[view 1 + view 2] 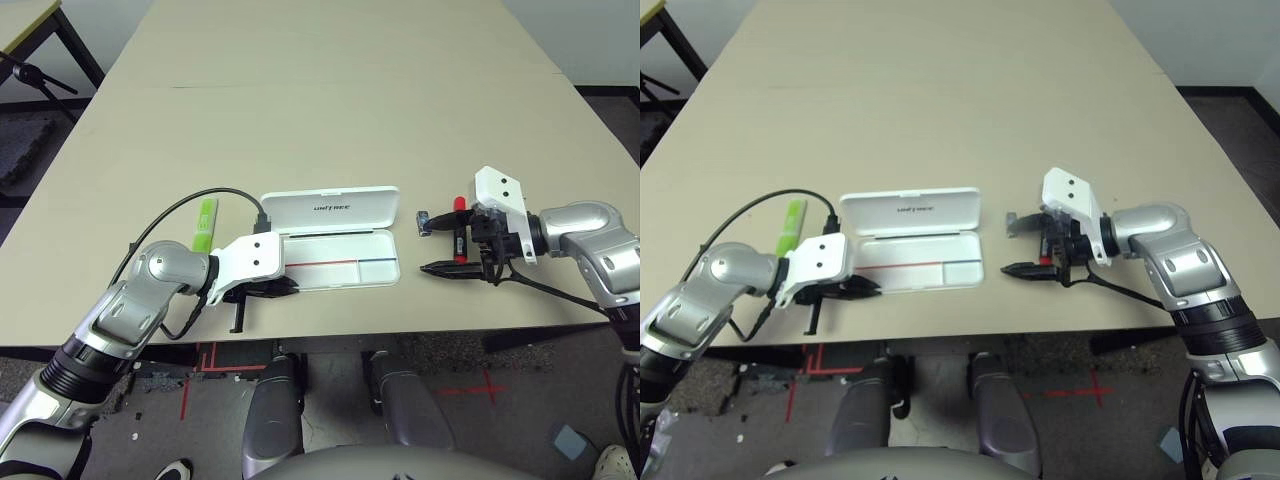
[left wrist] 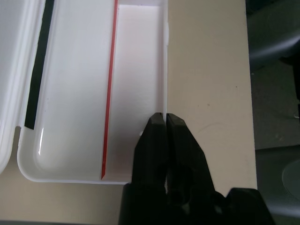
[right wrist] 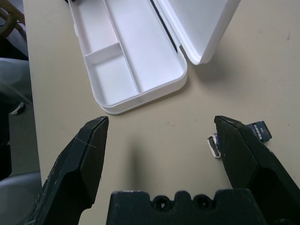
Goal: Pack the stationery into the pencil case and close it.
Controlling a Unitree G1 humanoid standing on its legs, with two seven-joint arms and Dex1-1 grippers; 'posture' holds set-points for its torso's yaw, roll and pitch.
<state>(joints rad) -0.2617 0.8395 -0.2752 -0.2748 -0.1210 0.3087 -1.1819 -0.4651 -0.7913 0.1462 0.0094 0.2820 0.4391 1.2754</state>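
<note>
- At the table's (image 1: 300,120) near edge: case (image 1: 320,275) flat, lid (image 1: 360,208) raised on the far side, tray bare in the visible parts; divider (image 3: 102,53) across the near compartment.
- Left gripper (image 2: 165,114): fingers brought together at the case's near wall; grip on the wall not determinable.
- Right gripper (image 3: 161,119): fingers spread wide, nothing held between the tips; positioned to the right of the case.
- Marker (image 1: 460,243): on the table right of the case, partly hidden under the right gripper.
- Dark piece (image 3: 260,131): on the table right of the case, partly behind one right finger; contact not determinable.
- Highlighter (image 1: 205,225): on the table left of the case, apart from it.
</note>
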